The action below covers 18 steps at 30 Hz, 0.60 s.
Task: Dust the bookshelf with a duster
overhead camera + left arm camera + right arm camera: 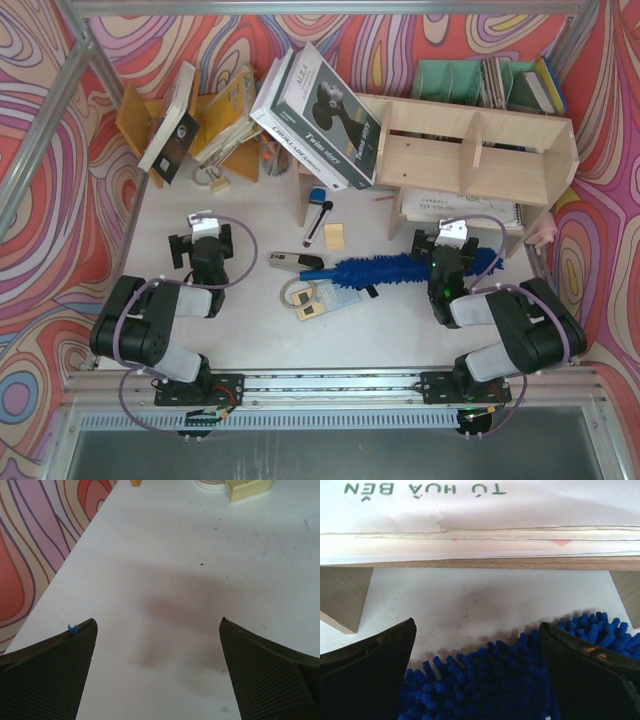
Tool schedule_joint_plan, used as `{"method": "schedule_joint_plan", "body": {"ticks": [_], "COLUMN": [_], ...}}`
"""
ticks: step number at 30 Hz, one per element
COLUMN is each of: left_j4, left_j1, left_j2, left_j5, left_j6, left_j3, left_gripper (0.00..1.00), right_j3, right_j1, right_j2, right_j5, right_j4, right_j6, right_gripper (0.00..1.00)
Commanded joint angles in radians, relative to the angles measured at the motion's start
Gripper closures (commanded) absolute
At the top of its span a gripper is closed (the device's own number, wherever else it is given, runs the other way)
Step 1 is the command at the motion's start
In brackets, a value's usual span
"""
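White table [250,320] is carrying everything. Over the fluffy head of the duster [400,270], lying just before the bookshelf [480,150], the right gripper [477,625] is standing wide open. The left gripper [157,625] is gaping wide too, holding nothing. Its lower tier is holding papers [470,510].

Top view: bright, even light from above on the white table [385,325]; colours vivid, detail sharp; short soft shadows lie close under both arms; the lower tier of the bookshelf [480,150], far right, is in shade; frame rails read straight to the edges. Left wrist view: a broad, soft grey shadow on the table ahead of the left gripper [157,627], its near pads slightly blurred. Right wrist view: dimmer beneath the shelf board; duster [485,685] fibres crisp; right gripper [477,627] fingers soft-edged.
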Motion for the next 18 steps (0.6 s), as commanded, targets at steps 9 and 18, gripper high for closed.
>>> {"method": "schedule_joint_plan", "body": {"ticks": [9, 18], "left_j4": [-0.057, -0.092], "left_j1": [0.152, 0.153], "left_j2": [0.027, 0.018], "left_j5": [0.277, 0.220], "left_j6": [-0.137, -0.173], "left_j3": [0.026, 0.040], "left_gripper": [0.02, 0.02], "right_j3": [-0.017, 0.010], "right_j1": [-0.096, -0.130], "right_j2": [0.124, 0.267], "right_j5": [-0.224, -0.309], "right_j4": [0.289, 0.395], "right_j6": [-0.068, -0.067], "right_gripper": [0.01, 0.01]}}
